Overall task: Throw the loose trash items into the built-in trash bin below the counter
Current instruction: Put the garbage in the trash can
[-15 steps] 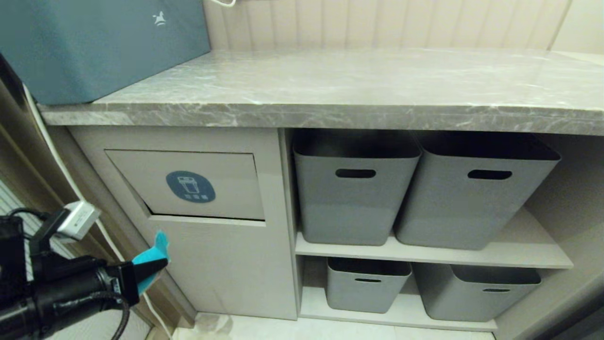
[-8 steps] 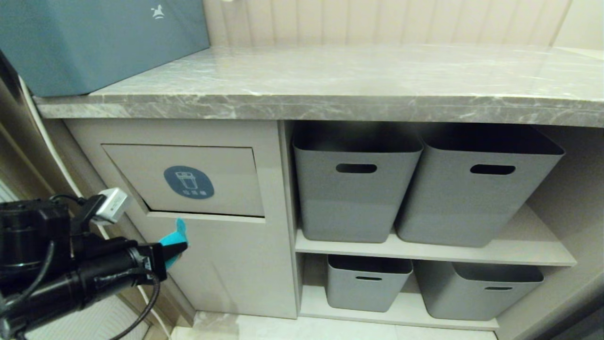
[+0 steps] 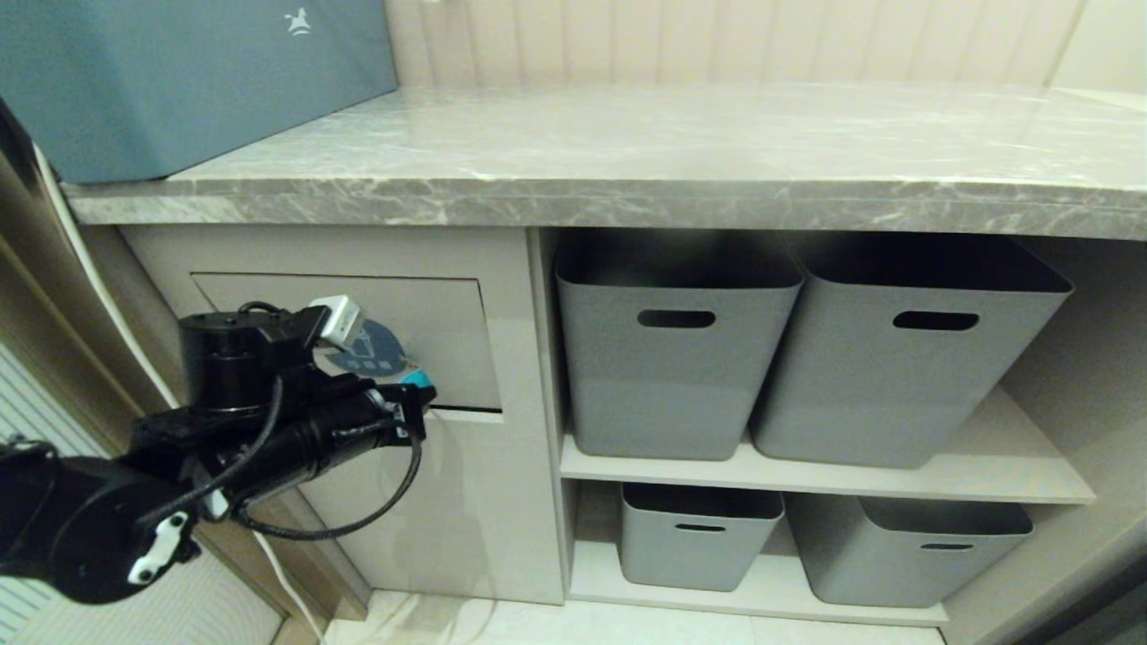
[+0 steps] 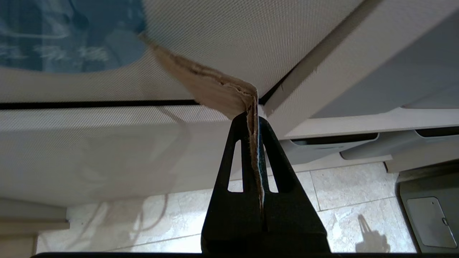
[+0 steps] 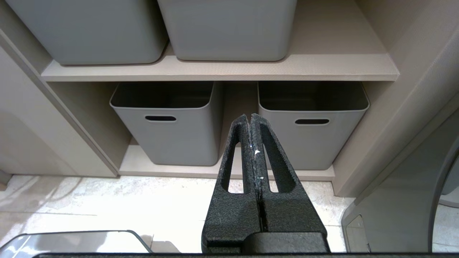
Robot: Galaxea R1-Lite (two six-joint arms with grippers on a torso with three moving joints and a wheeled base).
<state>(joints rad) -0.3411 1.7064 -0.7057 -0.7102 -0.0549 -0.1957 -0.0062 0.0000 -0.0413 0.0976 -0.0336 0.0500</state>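
Note:
The built-in trash bin's flap sits in the beige cabinet front under the grey marble counter. Its blue sticker is partly hidden by my left arm. My left gripper is shut on a torn cardboard scrap with a blue face, right at the flap's lower edge. In the left wrist view the scrap bends against the flap beyond the gripper. My right gripper is shut and empty, low above the floor, facing the lower tubs.
A teal box stands on the counter's left end. Two grey tubs fill the upper shelf right of the bin; two smaller tubs sit below. A white cable runs down the left wall.
My left arm has swung in and right with the scrap, from beside the cabinet to the flap's bottom edge. The right gripper has not moved.

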